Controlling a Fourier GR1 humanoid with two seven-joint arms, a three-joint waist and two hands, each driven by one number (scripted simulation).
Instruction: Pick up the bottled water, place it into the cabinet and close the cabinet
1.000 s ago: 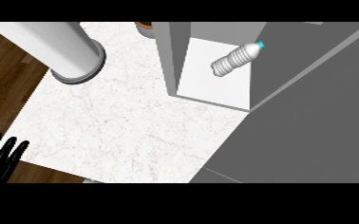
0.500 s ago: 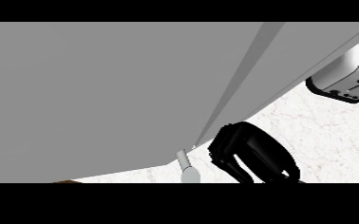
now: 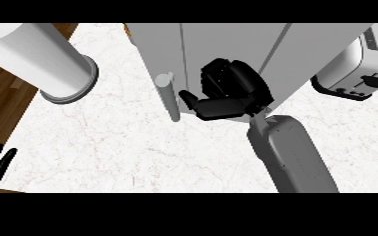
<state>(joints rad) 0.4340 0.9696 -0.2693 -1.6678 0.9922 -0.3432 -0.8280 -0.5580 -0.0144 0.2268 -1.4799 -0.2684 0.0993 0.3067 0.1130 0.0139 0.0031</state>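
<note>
Cut off at the left edge: left hand [image 3: 6, 159], only fingertips. Toaster [image 3: 345, 75] clipped at right. Bottled water hidden.

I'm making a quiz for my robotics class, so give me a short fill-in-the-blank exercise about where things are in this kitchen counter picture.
1. The right hand rests against the grey ____.
2. The cabinet's handle shows just to the ____ of the right hand.
3. The large white cylinder stands at the picture's ____ side.
4. Only the fingertips of the ____ hand show, at the lower left edge.

Missing words: cabinet; left; left; left
</note>
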